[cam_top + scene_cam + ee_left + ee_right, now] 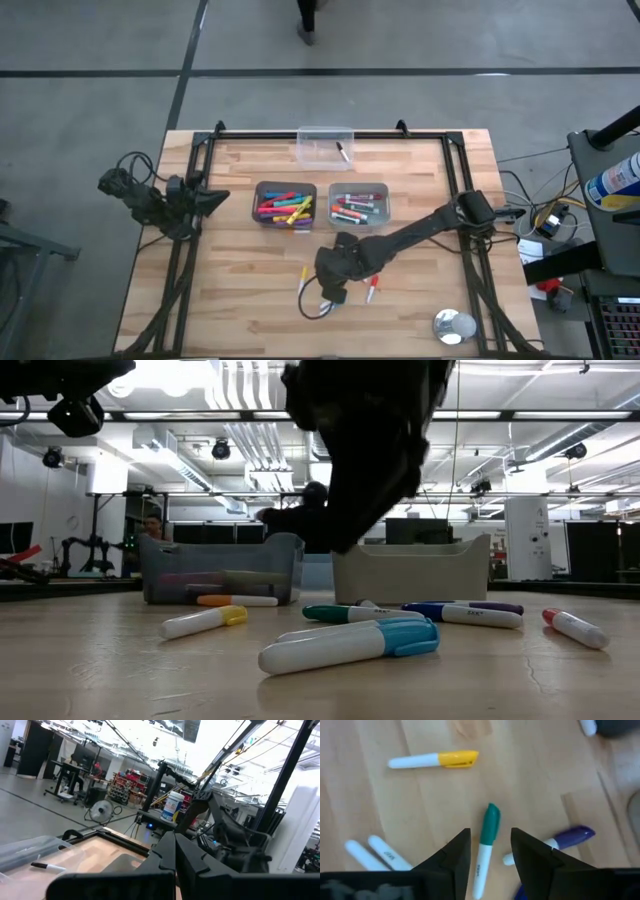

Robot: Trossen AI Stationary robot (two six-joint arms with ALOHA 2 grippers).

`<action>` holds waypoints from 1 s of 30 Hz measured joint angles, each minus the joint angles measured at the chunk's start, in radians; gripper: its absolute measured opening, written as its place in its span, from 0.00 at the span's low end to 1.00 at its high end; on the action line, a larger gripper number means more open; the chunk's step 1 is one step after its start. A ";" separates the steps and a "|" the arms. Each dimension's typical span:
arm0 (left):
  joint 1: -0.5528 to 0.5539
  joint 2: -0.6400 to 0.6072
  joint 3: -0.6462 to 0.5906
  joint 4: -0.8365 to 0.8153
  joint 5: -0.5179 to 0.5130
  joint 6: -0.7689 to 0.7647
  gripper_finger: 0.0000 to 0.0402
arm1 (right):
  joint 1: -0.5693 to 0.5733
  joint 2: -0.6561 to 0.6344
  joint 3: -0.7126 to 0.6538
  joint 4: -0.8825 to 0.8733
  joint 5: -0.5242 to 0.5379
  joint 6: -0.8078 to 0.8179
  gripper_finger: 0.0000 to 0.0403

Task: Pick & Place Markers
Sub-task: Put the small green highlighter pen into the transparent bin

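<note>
Several markers lie loose on the wooden table near its front middle: a yellow-capped one (435, 759), a green-capped one (487, 845), a purple-capped one (570, 837) and a red-capped one (372, 288). My right gripper (490, 834) is open and points steeply down over them (328, 295). Its fingers are still well above the green-capped marker. Two grey bins (285, 203) (358, 203) hold more markers. My left gripper (215, 198) waits shut at the table's left side.
A clear bin (325, 145) at the far edge holds one black marker (343, 150). A silver tape roll (453, 325) sits at the near right corner. A black frame (460, 170) runs around the table. Bare wood lies to the near left.
</note>
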 joint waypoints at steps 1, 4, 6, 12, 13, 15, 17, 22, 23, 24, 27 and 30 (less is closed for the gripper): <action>0.000 0.000 0.000 0.000 0.000 0.000 0.00 | -0.001 0.000 -0.016 0.018 0.001 0.006 0.33; 0.000 0.000 0.000 0.000 0.000 0.000 0.00 | 0.001 0.000 -0.056 0.107 0.000 0.006 0.31; 0.000 0.000 0.000 0.000 0.000 0.000 0.00 | 0.001 0.000 -0.085 0.163 0.000 0.002 0.31; 0.000 0.000 0.000 0.000 0.000 0.000 0.00 | 0.000 0.000 -0.139 0.198 0.000 0.007 0.28; 0.000 0.000 0.000 0.000 0.000 0.000 0.00 | 0.000 0.000 -0.148 0.200 -0.001 0.007 0.28; 0.000 0.000 0.000 0.000 0.000 0.000 0.00 | 0.003 0.000 -0.166 0.206 -0.009 0.007 0.27; 0.000 0.000 0.000 0.000 0.000 0.000 0.00 | 0.005 0.000 -0.179 0.208 -0.024 0.010 0.26; 0.000 0.000 0.000 -0.001 0.000 0.000 0.00 | 0.003 0.000 -0.220 0.241 -0.026 0.010 0.24; 0.000 0.000 0.000 0.000 0.000 0.000 0.00 | 0.001 -0.001 -0.227 0.250 -0.027 0.010 0.24; 0.000 0.000 0.000 0.000 0.000 -0.001 0.00 | 0.000 -0.002 -0.233 0.258 -0.027 0.010 0.24; -0.001 -0.001 0.001 -0.004 0.001 -0.063 0.00 | -0.005 0.007 -0.243 0.273 -0.024 0.010 0.22; -0.001 -0.002 0.005 -0.058 0.031 -0.101 0.00 | -0.012 0.022 -0.242 0.281 -0.027 0.010 0.18</action>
